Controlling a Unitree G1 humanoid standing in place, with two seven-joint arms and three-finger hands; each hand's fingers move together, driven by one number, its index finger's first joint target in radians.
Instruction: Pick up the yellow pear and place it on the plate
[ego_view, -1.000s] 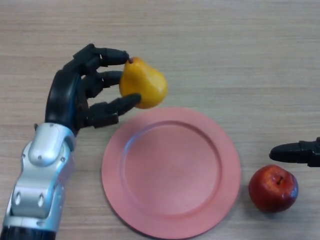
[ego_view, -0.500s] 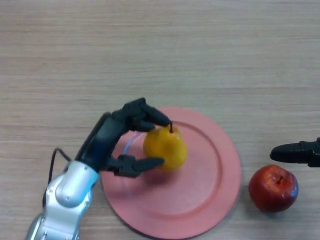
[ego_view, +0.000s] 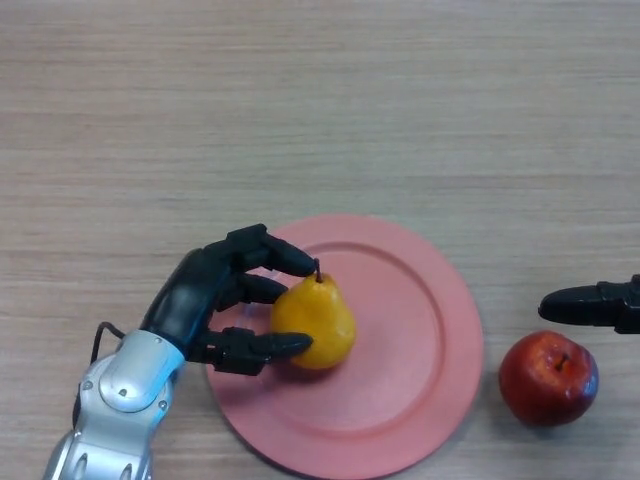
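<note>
The yellow pear stands upright on the left part of the pink plate, stem up. My left hand comes in from the lower left and is curled round the pear, with upper fingers by the stem and the thumb under its lower left side. At the right edge only the black fingertip of my right hand shows, well away from the plate.
A red apple sits on the wooden table just right of the plate, below my right hand. The wooden tabletop stretches behind the plate.
My left hand has carried the pear from above the table's left down onto the plate, then shifted slightly lower and to the left. The right hand and apple have not moved.
</note>
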